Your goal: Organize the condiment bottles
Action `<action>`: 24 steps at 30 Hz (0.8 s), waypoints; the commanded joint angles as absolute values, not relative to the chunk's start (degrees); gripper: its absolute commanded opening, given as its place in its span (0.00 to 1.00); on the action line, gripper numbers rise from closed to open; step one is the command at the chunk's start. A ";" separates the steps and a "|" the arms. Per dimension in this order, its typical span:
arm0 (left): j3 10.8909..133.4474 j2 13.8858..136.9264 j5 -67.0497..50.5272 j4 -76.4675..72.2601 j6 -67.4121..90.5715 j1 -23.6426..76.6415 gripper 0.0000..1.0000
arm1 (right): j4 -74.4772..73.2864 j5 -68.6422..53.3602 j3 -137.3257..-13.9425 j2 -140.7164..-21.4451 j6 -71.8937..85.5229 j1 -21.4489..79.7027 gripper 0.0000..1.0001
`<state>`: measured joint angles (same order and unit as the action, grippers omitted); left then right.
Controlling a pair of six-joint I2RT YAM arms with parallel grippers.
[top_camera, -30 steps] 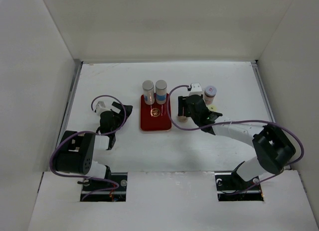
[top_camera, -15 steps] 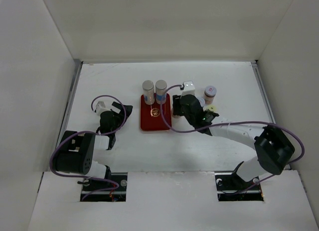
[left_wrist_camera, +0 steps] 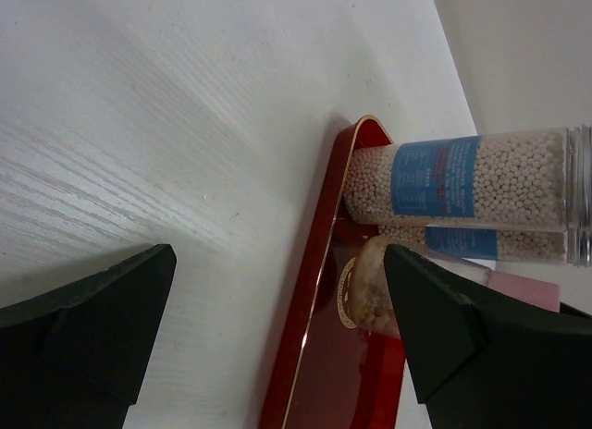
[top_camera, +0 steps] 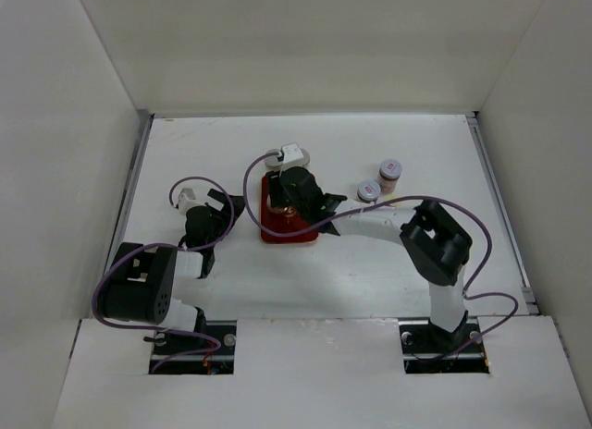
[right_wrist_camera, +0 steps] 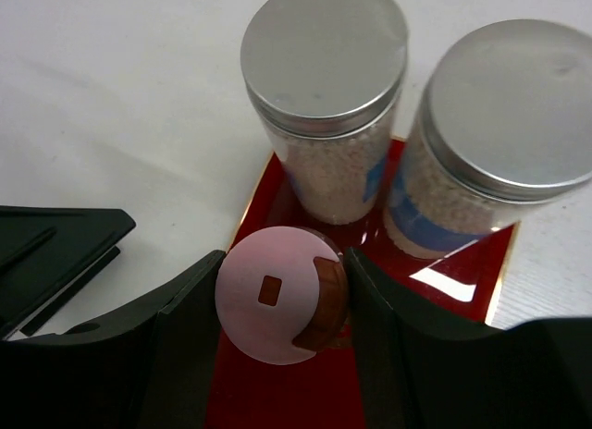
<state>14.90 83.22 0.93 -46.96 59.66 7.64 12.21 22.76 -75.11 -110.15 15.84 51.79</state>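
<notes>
My right gripper (right_wrist_camera: 285, 263) is shut on a squat white-lidded jar (right_wrist_camera: 276, 304) and holds it over the red tray (right_wrist_camera: 462, 290), just in front of two tall grey-lidded jars (right_wrist_camera: 324, 50) (right_wrist_camera: 513, 105) with blue labels. In the top view the right gripper (top_camera: 292, 207) covers those jars. A second white-lidded jar (top_camera: 369, 190) and the pink-capped jar (top_camera: 390, 173) stand on the table right of the tray (top_camera: 277, 233). My left gripper (top_camera: 227, 207) is open and empty just left of the tray. In the left wrist view its gripper (left_wrist_camera: 277, 263) frames the tray rim (left_wrist_camera: 310, 300) and a grey-lidded jar (left_wrist_camera: 435, 177).
White walls enclose the table on three sides. The right forearm lies across the table from the tray toward the right base. Bare white table lies behind the tray and along the left wall.
My right gripper has swung left with the white-lidded jar, from beside the tray's right edge to over the tray, uncovering the other white-lidded jar. The left arm has not moved.
</notes>
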 commanded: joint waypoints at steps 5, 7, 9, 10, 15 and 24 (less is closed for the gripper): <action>15.38 83.40 0.18 -49.57 60.12 7.51 1.00 | 14.42 21.62 -81.65 -114.16 15.21 52.86 0.50; 15.56 83.67 -0.17 -49.57 60.21 7.43 1.00 | 13.98 21.97 -81.83 -114.78 15.03 52.95 0.54; 15.56 83.50 -0.09 -49.57 60.21 7.51 1.00 | 13.71 22.76 -81.74 -114.87 15.03 52.95 0.55; 15.47 83.41 0.26 -49.57 60.21 7.51 1.00 | 13.28 23.02 -81.74 -114.87 14.94 53.04 0.54; 15.82 84.29 -0.09 -49.83 60.21 7.69 1.00 | 11.69 24.26 -81.13 -113.64 14.15 53.04 0.50; 15.38 83.50 0.44 -49.92 60.29 7.43 1.00 | 11.95 24.17 -80.33 -111.89 14.41 53.39 0.80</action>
